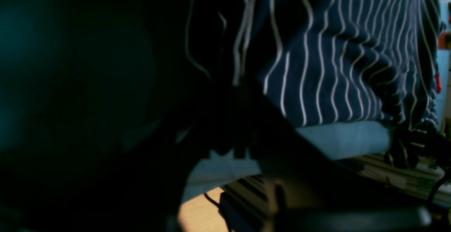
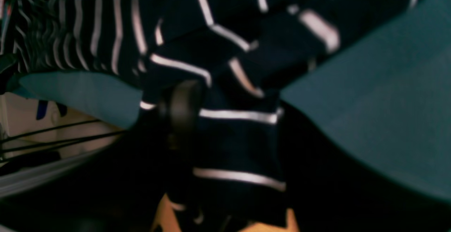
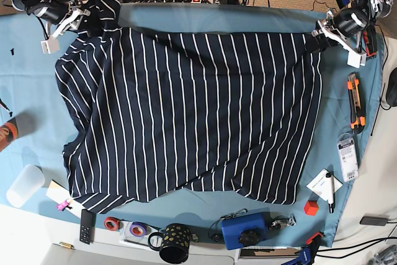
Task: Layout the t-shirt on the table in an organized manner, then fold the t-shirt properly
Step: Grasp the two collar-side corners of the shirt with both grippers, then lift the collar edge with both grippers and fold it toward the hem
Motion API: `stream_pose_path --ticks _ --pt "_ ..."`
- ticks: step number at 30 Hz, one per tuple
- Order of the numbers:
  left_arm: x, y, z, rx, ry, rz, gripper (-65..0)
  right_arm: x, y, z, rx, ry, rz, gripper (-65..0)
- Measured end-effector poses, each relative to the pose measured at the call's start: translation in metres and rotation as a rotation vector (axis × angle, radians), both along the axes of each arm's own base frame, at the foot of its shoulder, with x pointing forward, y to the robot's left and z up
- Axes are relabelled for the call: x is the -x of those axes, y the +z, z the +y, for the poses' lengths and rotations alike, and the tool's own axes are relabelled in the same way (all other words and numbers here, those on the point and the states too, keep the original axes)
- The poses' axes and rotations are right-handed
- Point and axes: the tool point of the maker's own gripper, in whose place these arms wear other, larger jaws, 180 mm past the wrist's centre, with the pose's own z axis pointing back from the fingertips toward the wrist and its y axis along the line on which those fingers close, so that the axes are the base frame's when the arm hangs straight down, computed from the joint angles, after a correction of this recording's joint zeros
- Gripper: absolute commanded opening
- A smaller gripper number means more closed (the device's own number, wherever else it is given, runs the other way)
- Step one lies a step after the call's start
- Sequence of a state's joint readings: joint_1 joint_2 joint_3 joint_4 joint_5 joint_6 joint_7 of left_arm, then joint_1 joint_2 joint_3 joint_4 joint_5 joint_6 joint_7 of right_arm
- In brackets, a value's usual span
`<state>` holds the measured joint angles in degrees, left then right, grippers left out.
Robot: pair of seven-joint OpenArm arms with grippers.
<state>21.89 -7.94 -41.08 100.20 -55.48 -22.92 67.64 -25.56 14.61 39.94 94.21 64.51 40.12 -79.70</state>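
My right gripper [image 3: 87, 22] and left gripper [image 3: 317, 36] are each closing on a far corner of the t-shirt [image 3: 186, 116]. It lies spread over the teal table [image 3: 236, 17], navy with thin white stripes, soft and rippled near the corners, its near hem uneven. A black mug [image 3: 173, 243] with gold spots stands beyond the hem; I cannot see inside.

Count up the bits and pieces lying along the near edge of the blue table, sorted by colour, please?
Black mug with gold dots: 1
Blue box with a black knob: 1
Red cube: 1
Tape rolls, one red and one purple: 2
Black remote: 1
Clear plastic cup: 1
Total: 7
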Motion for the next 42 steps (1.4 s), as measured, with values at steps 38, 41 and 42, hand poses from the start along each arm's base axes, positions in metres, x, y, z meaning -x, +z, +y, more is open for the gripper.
stream_pose_path --ticks 38,41,42 --pt "0.023 0.085 0.04 -0.208 -0.071 -0.177 -65.0 0.018 0.164 -0.09 0.329 -0.044 -0.31 -65.0" --pt "0.029 0.082 0.04 -0.21 -0.073 -0.159 -65.0 0.024 0.164 -0.087 0.344 -0.027 -0.289 -65.0" --pt "0.029 0.082 0.04 -0.21 -0.073 -0.158 -65.0 0.023 0.164 -0.087 0.343 -0.028 -0.295 -65.0"
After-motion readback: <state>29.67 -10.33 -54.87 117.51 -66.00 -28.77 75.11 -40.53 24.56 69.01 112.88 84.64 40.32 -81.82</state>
